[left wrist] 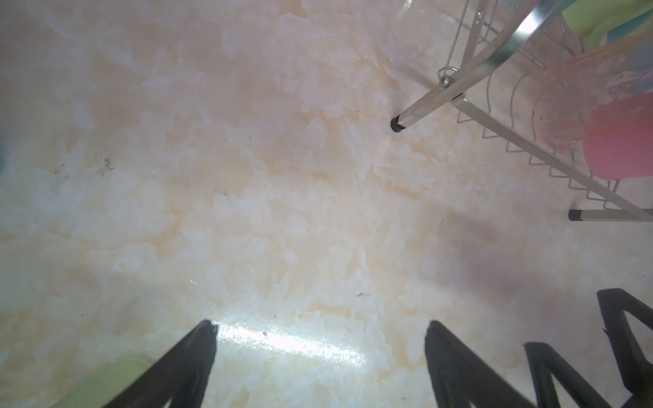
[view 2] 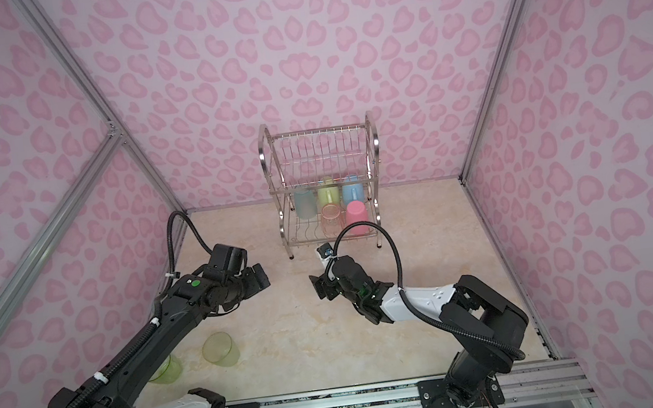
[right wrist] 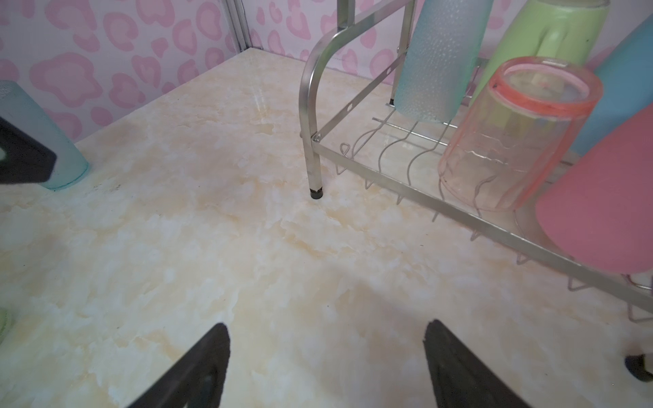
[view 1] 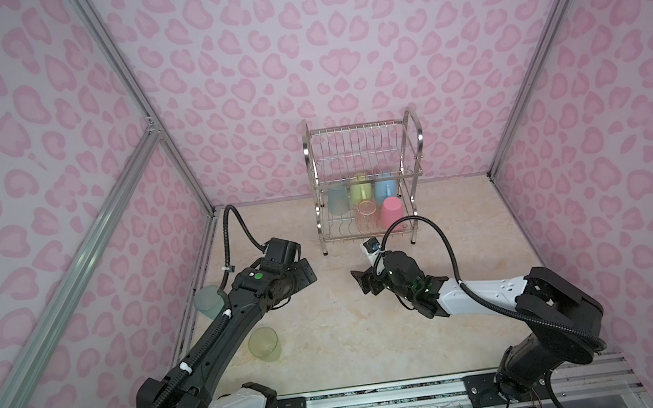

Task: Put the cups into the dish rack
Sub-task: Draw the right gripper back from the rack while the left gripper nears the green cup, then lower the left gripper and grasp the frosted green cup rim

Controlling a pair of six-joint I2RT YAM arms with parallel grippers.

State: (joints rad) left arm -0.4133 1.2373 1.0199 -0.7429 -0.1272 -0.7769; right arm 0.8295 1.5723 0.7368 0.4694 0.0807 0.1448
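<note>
Left gripper had its jaws spread wide with nothing but bare marble table between them. Right gripper was the same story: jaws well apart, holding nothing. In both top views the pair hung over the middle of the table, left gripper at about 9 o'clock from the right gripper, with a clear gap between them.

Going outward, the dish rack stood at 12 o'clock on the table, by the back wall. Its lower tier carried five cups: racked pale blue tumbler, green mug and blue mug in the back row, orange-pink tumbler and pink tumbler in front.

The right wrist view added what the top views couldn't. It showed the orange-pink tumbler sitting mouth-down and leaning on the wires. It also showed the loose pale blue tumbler upright on the table, well apart from the rack.

The left wrist view only caught the rack's near corner plus a slice of those front cups.

Loose ones from above — the pale blue tumbler was at 9 o'clock, half behind the left arm. A yellow-green tumbler was at 8 o'clock, mouth up. A second yellow-green tumbler turned up in a top view just beside the arm.
</note>
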